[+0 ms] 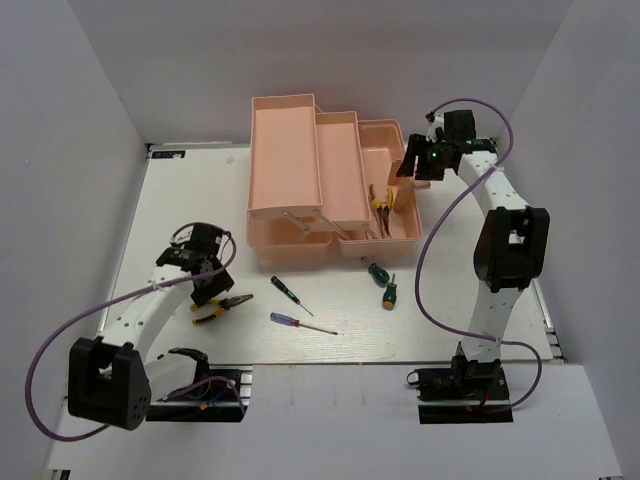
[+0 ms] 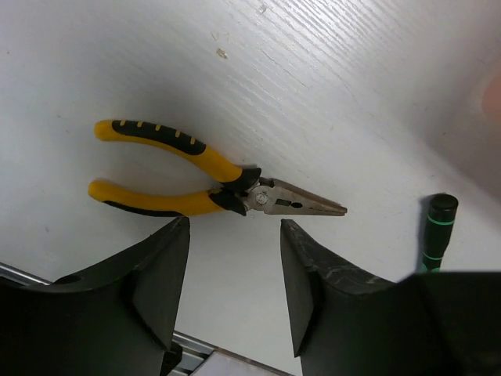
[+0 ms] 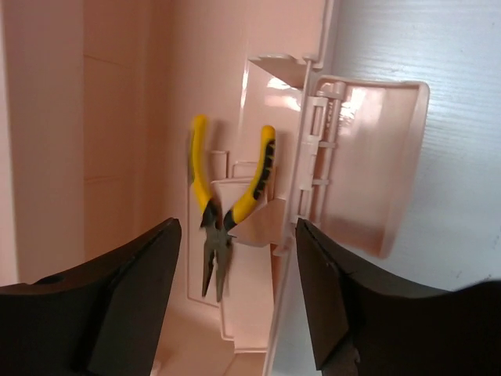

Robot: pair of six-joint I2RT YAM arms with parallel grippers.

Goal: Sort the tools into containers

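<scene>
In the top view my left gripper (image 1: 207,290) hangs just above yellow-black pliers (image 1: 222,307) lying on the table. The left wrist view has those pliers (image 2: 211,184) flat just beyond my left gripper (image 2: 235,235), which is open and holds nothing. My right gripper (image 1: 420,168) is over the right end of the pink toolbox (image 1: 285,150). It stands open (image 3: 237,229) above a second pair of pliers (image 3: 219,211), which lies inside the lower compartment, also visible from above (image 1: 383,205). A thin black-green screwdriver (image 1: 290,293), a blue-red one (image 1: 300,322) and two stubby green ones (image 1: 377,272) (image 1: 389,293) lie on the table.
The toolbox's tiered trays are folded out, with a lid flap (image 3: 376,164) on the right side. A black-green handle (image 2: 437,231) shows at the right edge of the left wrist view. Purple cables loop beside both arms. White walls enclose the table.
</scene>
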